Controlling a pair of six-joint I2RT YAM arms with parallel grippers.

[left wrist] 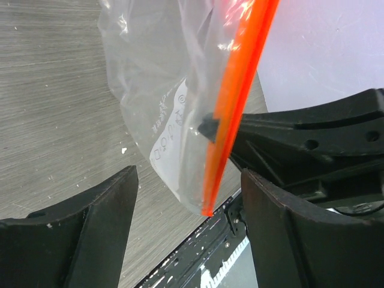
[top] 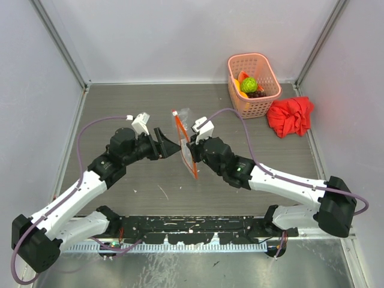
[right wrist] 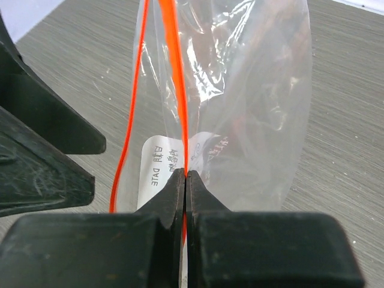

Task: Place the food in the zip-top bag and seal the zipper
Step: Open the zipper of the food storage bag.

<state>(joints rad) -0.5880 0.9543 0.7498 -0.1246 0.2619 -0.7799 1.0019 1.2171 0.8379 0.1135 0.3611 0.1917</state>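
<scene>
While pinched along its thin orange-red zipper strip (right wrist: 174,72), small clear plastic zip-top bag (right wrist: 252,108) is held on edge over mid-table; one half of strip bows away, mouth partly agape; right gripper (right wrist: 186,177) clamped tight on the other half; left gripper (left wrist: 187,174) spread wide, fingers flanking bag's lower corner, nothing held. Bumpy lime-green ball (top: 249,84), orange piece (top: 243,76) and dark purple grape bunch (top: 258,93) sit in pink lattice plastic basket (top: 255,57), far right; crumpled red cloth (top: 291,115) just beside it.
</scene>
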